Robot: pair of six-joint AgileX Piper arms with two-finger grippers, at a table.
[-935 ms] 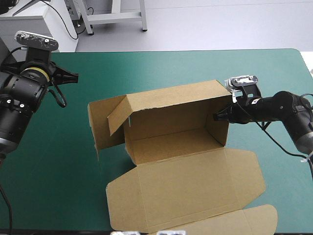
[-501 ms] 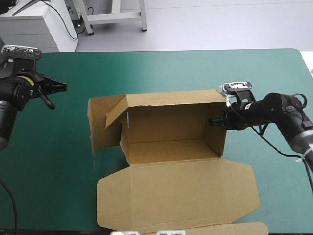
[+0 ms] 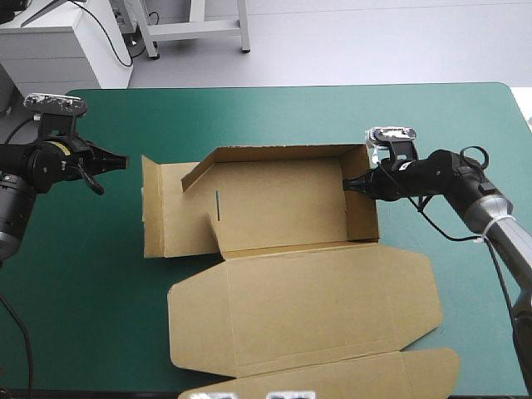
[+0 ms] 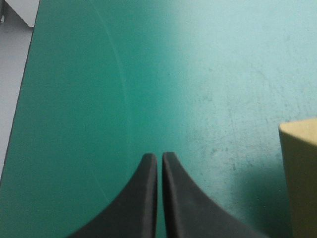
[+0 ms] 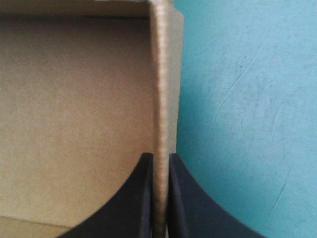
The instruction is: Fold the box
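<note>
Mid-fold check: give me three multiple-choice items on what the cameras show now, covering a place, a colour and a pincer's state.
1. Where is the left pincer relative to the box?
A. inside it
B. to its left, over the cover
C. to its right

2. What colour is the cover?
A. red
B. white
C. teal-green

3. What state is the right pincer in?
A. shut on the box's right wall
B. open above the box
C. shut on nothing

Answers:
1 B: the high view shows it left of the box.
2 C: the cover is teal-green in every view.
3 A: its wrist view shows the wall's edge pinched in it.
</note>
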